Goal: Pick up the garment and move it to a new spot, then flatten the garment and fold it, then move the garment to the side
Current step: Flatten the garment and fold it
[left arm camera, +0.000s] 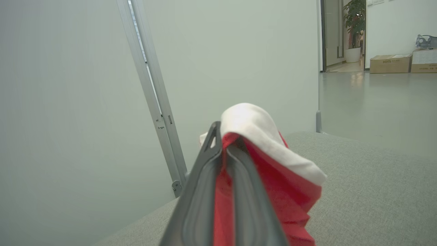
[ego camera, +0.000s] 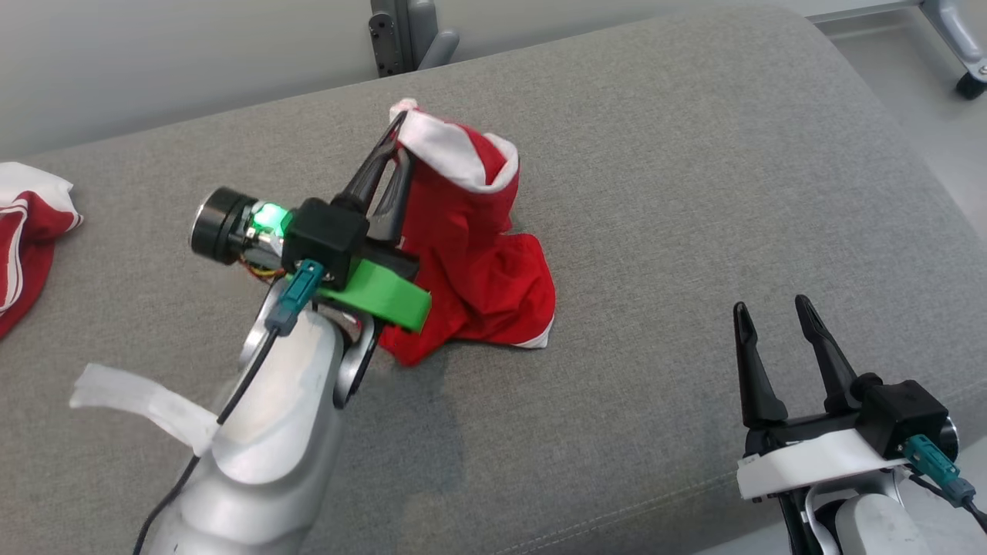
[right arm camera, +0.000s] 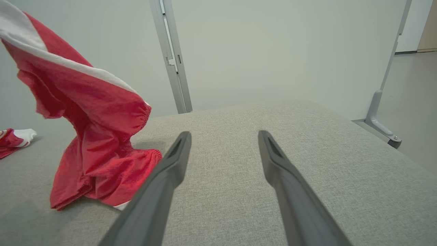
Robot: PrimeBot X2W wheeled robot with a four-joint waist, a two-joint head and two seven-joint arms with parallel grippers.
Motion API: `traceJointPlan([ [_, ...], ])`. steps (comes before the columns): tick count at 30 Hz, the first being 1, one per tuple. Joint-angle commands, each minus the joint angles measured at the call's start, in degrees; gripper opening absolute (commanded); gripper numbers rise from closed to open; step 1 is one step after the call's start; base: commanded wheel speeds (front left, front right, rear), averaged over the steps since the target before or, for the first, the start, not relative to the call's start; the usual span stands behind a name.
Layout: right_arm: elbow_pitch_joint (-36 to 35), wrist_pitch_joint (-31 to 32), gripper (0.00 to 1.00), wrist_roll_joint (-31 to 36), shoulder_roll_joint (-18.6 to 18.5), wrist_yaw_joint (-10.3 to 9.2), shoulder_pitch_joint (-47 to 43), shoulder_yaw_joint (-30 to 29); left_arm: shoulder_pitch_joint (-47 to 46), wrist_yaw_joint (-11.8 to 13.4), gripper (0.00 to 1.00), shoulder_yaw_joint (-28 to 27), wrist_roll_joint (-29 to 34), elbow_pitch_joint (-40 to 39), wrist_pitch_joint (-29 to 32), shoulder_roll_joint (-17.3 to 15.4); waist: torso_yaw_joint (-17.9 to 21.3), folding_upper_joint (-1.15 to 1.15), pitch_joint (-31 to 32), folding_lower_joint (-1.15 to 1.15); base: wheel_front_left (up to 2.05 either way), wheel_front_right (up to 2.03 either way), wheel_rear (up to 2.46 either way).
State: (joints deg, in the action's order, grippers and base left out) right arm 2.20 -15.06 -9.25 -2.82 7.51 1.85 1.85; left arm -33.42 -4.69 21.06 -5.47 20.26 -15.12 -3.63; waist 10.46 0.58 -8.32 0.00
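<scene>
In the upper right of the left wrist view, two cardboard boxes (left arm camera: 390,64) stood on the floor, and what was in them could not be told. Beyond them a white pot (left arm camera: 351,54) held a leafy green plant (left arm camera: 354,17).

In the middle of the head view the left gripper (ego camera: 402,135) was pinched together on the garment (ego camera: 470,247), a soft red piece with a white band, gripping it at that band. The cloth hung from the dark fingers in loose vertical folds. Its lower part rested crumpled on the grey cushion (ego camera: 655,193), a coarse woven surface with a stitched seam along the near edge.

At the lower right the right gripper (ego camera: 773,306) hovered with its tapered fingers apart, holding nothing, well apart from the garment. A second red-and-white cloth (ego camera: 23,223) lay bunched at the left edge.
</scene>
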Motion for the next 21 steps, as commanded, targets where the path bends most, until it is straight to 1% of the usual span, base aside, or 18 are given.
traceJointPlan([
  [1,0.2,-0.2,1.0,-0.3,-0.1,-0.03,0.7,0.2,-2.4,-0.4,0.0,0.7,0.8,-0.4,0.0,0.1,0.5,-0.58,0.3,0.0,0.0,0.0,0.0],
  [6,0.4,-0.2,1.0,-0.6,-0.1,-0.03,0.7,0.9,-8.9,-0.8,0.0,3.9,2.0,0.3,0.0,0.5,2.6,-0.58,0.5,0.0,0.0,0.0,0.0],
  [9,0.5,-0.2,1.0,-0.8,-0.1,-0.03,0.9,1.0,-11.9,-0.1,0.0,5.3,1.6,0.4,0.0,0.6,3.9,-0.58,0.2,0.0,0.0,0.0,0.0],
  [12,0.3,-0.2,1.0,-1.1,-0.1,-0.04,1.0,0.9,-13.4,1.4,0.0,6.6,1.2,-0.1,0.0,0.7,4.7,-0.58,-0.4,0.0,0.0,0.0,0.0],
  [14,0.1,-0.2,1.0,-1.3,-0.1,-0.03,0.9,0.6,-13.3,2.8,0.0,8.1,3.6,1.4,0.0,0.5,4.8,-0.58,-1.0,0.0,0.0,0.0,0.0],
  [18,-0.2,-0.2,1.0,-1.6,-0.1,-0.03,0.5,-0.6,-10.7,5.5,0.0,9.6,7.2,7.0,0.0,-2.4,3.4,-0.58,-2.1,0.0,0.0,0.0,0.0],
  [21,-0.2,-0.2,1.0,-1.5,-0.1,-0.04,0.3,-1.2,-8.8,7.0,0.0,9.6,7.7,10.0,0.0,-4.1,1.5,-0.58,-2.6,0.0,0.0,0.0,0.0],
])
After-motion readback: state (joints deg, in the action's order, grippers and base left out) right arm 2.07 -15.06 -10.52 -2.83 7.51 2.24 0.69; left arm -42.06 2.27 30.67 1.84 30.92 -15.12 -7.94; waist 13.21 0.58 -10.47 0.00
